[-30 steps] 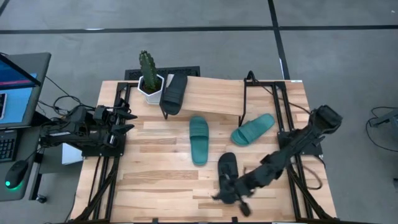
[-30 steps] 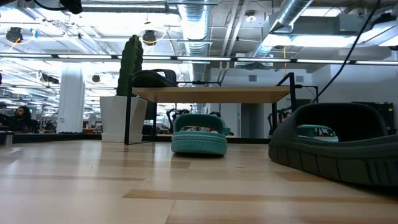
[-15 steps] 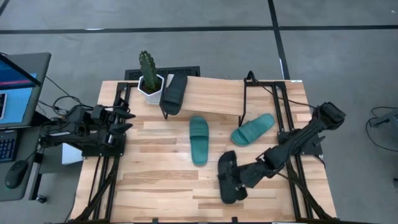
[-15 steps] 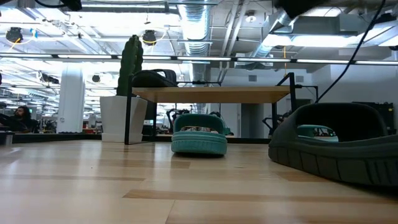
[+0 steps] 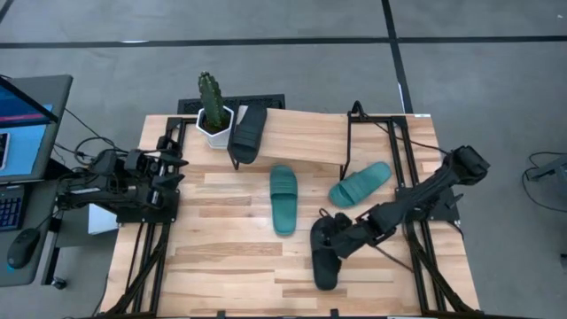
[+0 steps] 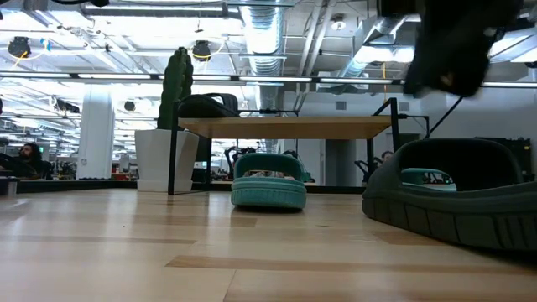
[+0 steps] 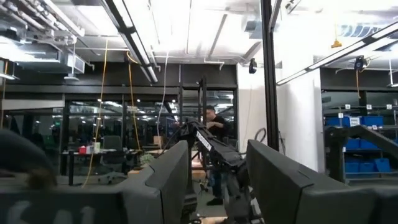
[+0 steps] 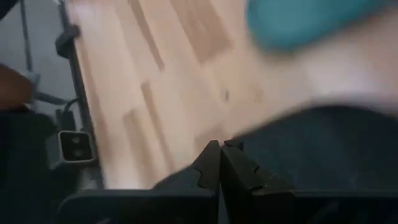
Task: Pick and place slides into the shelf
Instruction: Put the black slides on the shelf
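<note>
Black rubber slide (image 5: pixel 323 252) lies on the wood-plank counter (image 5: pixel 221 266), with the right gripper (image 5: pixel 341 237) just above its strap end; the right wrist view shows those jaws pressed together, empty. Beyond them lie two teal slides (image 5: pixel 283 198) (image 5: pixel 361 183), and farther off the shelf (image 5: pixel 306 135) carries another black slide (image 5: pixel 248 131). Only the low view shows the cactus (image 6: pixel 175 77) against the room. Left gripper (image 5: pixel 174 171) waits apart, jaws parted. No readable writing.

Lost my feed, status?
Right gripper shut, over black slide. Left gripper open, parked at table's left edge. One black slide on shelf.
</note>
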Robot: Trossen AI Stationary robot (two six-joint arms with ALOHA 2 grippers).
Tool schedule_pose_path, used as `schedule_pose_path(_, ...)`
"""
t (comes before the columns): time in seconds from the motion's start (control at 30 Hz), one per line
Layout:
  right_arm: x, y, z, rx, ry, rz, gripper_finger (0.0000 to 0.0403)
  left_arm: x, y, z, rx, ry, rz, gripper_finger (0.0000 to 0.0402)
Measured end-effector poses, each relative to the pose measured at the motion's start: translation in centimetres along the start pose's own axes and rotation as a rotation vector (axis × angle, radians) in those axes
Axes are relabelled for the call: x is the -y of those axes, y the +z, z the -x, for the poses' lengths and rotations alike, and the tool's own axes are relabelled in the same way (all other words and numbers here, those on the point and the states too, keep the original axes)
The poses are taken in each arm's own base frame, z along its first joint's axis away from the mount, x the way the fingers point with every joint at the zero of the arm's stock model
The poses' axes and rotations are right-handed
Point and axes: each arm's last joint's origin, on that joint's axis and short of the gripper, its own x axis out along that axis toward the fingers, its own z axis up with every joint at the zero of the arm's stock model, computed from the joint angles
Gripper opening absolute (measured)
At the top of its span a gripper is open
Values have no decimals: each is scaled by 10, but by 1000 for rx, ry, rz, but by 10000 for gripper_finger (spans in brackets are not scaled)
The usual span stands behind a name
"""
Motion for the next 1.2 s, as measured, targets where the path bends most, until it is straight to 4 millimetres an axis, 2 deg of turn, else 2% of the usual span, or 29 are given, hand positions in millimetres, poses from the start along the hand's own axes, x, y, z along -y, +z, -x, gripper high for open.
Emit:
schedule_pose_path(0.13,-3,-6,-22,-156,76,-239,0,0,-4,0,-45,1,-37,151)
schedule_pose_path(0.23,-14,-16,-38,-258,171,-303,0,0,-5,0,-55,2,-64,151)
schedule_pose_path(0.37,-24,-25,-55,-299,239,-333,0,-1,-5,0,-49,14,-68,151)
schedule_pose_path(0.57,-27,-33,-77,-333,154,-384,0,-1,-3,0,-37,14,-72,151)
schedule_pose_path(0.7,-32,-40,-85,-385,78,-396,0,-1,-3,0,-31,16,-72,151)
schedule_pose_path(0.93,-36,-51,-76,-456,-148,-417,0,-1,-3,0,-27,16,-73,151)
schedule_pose_path(1.2,-27,-52,-47,-514,-539,-401,0,-1,-3,0,-34,16,-70,151)
